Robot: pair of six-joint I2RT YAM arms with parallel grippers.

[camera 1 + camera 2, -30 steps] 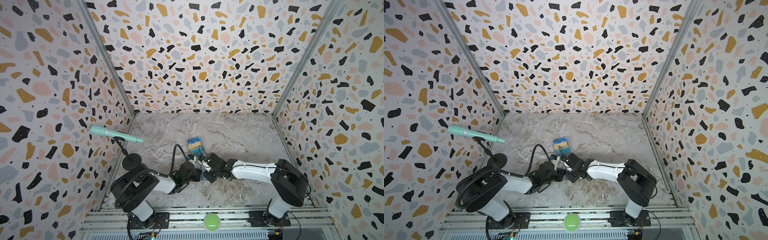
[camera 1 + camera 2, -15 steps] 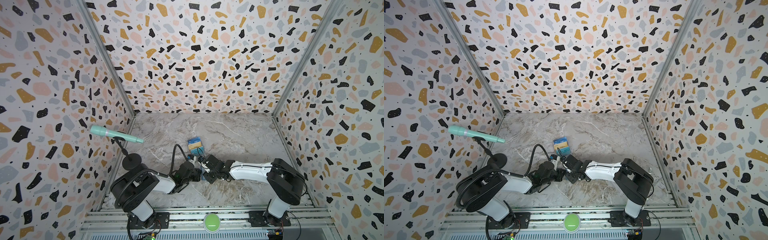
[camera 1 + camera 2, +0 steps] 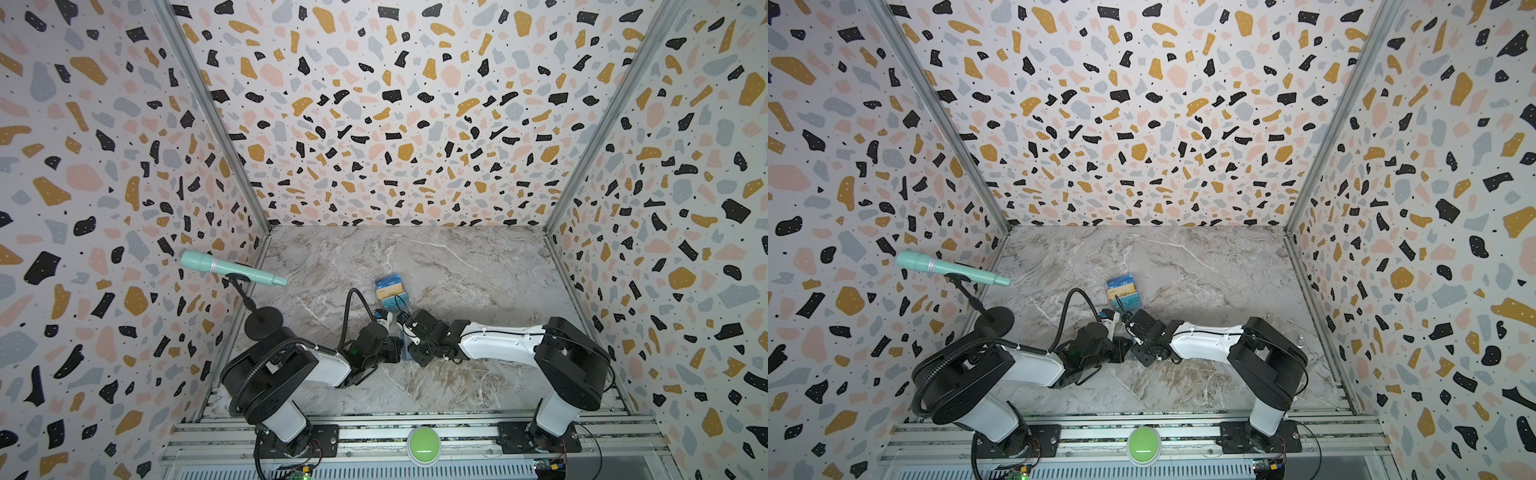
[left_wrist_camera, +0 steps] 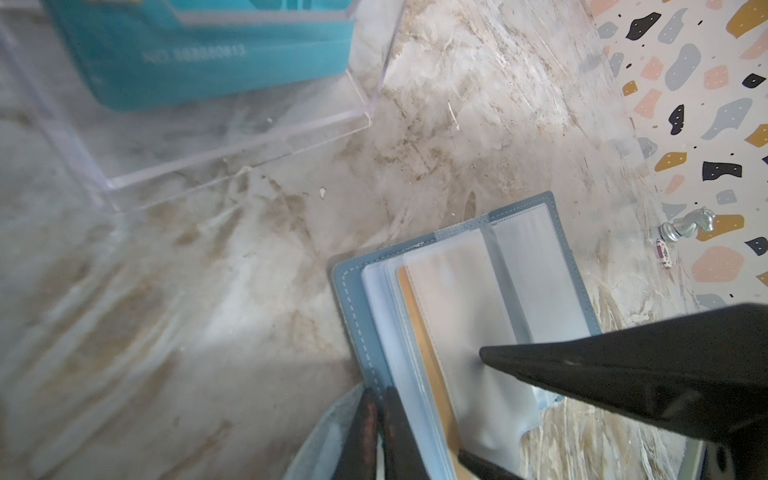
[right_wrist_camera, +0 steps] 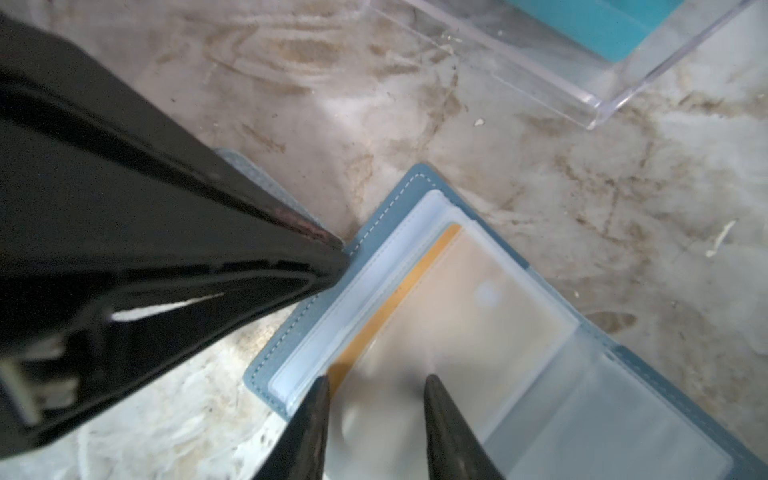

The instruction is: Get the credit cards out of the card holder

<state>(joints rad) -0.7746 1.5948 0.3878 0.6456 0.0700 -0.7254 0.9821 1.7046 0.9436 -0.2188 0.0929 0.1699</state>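
Note:
The dusty-blue card holder (image 4: pixel 353 291) lies open on the marble floor; both top views show almost none of it under the two grippers. My left gripper (image 4: pixel 376 392) is shut on the edge of its cover (image 5: pixel 374 224). A tan-gold credit card (image 5: pixel 399 299) sits in a clear sleeve (image 4: pixel 457 307). My right gripper (image 5: pixel 376 390) is open, its fingertips (image 5: pixel 436 399) straddling the end of that sleeve and pressing on it. More credit cards, teal (image 4: pixel 208 54) and gold, stand in the clear stand (image 3: pixel 390 291) just behind.
The clear acrylic stand (image 4: pixel 232 137) sits close behind the holder. A teal microphone (image 3: pixel 232 272) on a black stand (image 3: pixel 264 322) is at the left wall. A small silver figure (image 4: pixel 690 226) lies by the right wall. A green button (image 3: pixel 423 444) sits on the front rail.
My right arm has shifted a little left over the card holder and its jaws have narrowed. The left gripper has stayed shut on the cover.

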